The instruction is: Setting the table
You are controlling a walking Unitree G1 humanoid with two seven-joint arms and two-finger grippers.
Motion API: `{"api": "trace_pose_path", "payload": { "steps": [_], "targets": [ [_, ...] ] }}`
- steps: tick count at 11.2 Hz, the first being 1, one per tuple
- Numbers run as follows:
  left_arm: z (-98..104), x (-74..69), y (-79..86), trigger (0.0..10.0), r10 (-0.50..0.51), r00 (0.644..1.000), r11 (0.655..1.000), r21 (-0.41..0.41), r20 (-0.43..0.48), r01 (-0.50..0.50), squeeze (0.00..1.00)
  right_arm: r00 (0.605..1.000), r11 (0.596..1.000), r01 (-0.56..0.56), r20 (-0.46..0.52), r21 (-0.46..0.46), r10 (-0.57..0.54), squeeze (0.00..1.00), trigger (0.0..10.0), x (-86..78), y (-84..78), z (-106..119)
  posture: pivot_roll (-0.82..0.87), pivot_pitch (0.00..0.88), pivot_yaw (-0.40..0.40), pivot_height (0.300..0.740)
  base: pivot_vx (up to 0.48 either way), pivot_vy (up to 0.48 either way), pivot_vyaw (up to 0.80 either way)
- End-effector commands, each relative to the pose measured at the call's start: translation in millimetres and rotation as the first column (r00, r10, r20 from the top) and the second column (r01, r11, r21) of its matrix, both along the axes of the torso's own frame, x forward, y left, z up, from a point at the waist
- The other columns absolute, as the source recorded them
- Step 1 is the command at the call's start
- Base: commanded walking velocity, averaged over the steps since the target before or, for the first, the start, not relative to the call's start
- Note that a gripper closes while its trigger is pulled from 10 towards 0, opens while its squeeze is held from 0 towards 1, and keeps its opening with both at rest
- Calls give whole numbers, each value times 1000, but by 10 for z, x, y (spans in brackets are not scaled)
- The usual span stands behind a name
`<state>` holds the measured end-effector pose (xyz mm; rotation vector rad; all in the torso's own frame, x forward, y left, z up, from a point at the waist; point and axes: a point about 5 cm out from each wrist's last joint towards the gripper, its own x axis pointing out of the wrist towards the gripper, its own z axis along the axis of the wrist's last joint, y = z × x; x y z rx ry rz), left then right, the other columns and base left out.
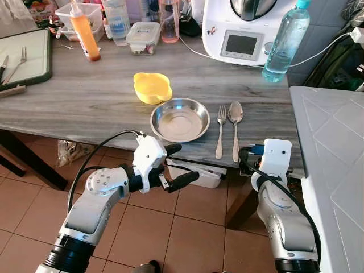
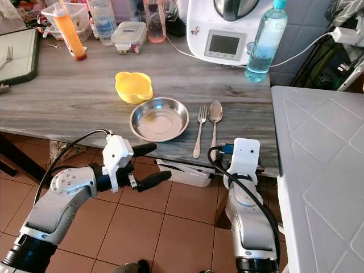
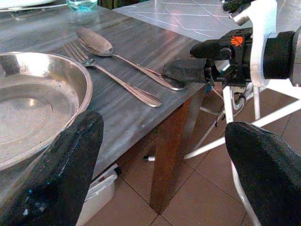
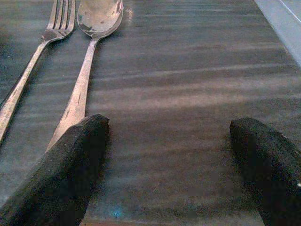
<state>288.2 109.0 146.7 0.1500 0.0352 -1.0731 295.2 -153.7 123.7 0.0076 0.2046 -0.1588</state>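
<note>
Hovering just off the near edge of the table (image 1: pixel 68 102), the left claw (image 1: pixel 176 165) stood wide open and held nothing, one finger close above the table edge near the steel bowl (image 1: pixel 180 119), the other lower over the floor. The right claw (image 4: pixel 169 155) was likewise spread wide and empty, poised at the table edge, one finger (image 4: pixel 70 160) just beside the handle end of the spoon (image 1: pixel 235 128); contact could not be confirmed.

The steel bowl sat empty near the table's front edge. The yellow bowl (image 1: pixel 152 87) stood just behind the steel bowl, touching or nearly touching its rim; nothing could be seen in it. The fork (image 1: pixel 220 131) lay immediately right of the steel bowl, and the spoon lay beside the fork on the far side from the bowl, both with handles pointing toward the robot. A clear lidded container (image 1: pixel 143 37) and a water bottle (image 1: pixel 286 41) stood well behind the steel bowl.
</note>
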Motion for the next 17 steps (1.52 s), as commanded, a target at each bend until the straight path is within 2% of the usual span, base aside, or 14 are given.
{"api": "trace_pose_path", "payload": {
  "steps": [1,10,13,15,17],
  "targets": [
    [4,-9,-16,10000,-6,1000,1000,6,6,6,0,999,1000,-20,-35,15,20,1000,10000,-22,41,-87,144,172,47,740,0,0,0],
    [2,-12,-33,10000,-5,1000,1000,2,9,5,0,999,999,-32,-32,26,32,1000,10000,-22,55,-95,143,168,46,740,0,0,0],
    [6,-11,-40,10000,-6,1000,1000,-1,10,6,0,1000,1000,-3,26,15,3,1000,10000,-67,-48,31,143,168,46,740,0,0,0],
    [1,-8,-45,10000,-7,1000,1000,-2,11,7,0,997,1000,11,75,-15,-10,1000,10000,-156,-93,142,134,159,45,740,0,0,0],
    [2,1,-57,10000,-7,1000,1000,-7,13,7,0,987,996,39,160,-82,-26,1000,10000,-273,-149,260,128,153,45,740,0,0,0]
  ]
}}
